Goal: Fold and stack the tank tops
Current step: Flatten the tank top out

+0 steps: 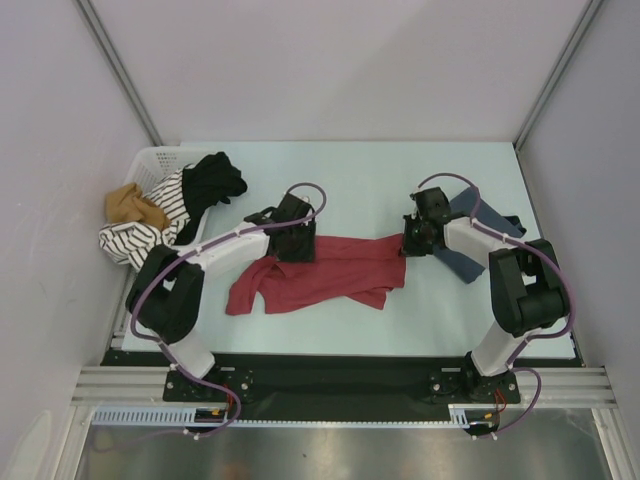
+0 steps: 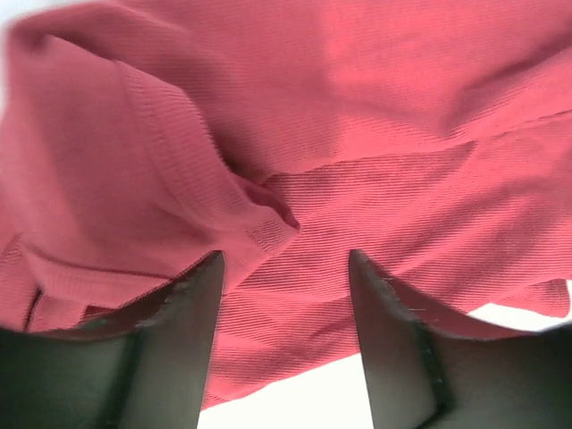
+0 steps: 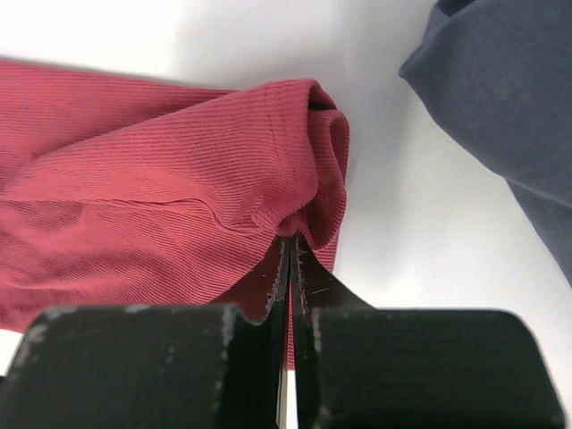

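Clamped together, the right claw point(image 3: 291, 246) pinched the rolled edge at one end of the brick red tank top point(image 3: 161, 197), its fingers meeting with only cloth between them. Left claw point(image 2: 284, 259) stood with its fingers spread wide over the other end of the same top, above a bunched fold of ribbed cloth; whether the tips touched the cloth I could not tell. Between the two claws the red top lay stretched crosswise on the pale bench point(image 1: 400, 170), rumpled and partly doubled over. Just beside the right claw, apart from the red top, lay the slate blue-grey tank top point(image 3: 500, 98), partly under the right arm. At the far left corner sat a white basket point(image 1: 150, 158) heaped with striped, black and mustard cloth.
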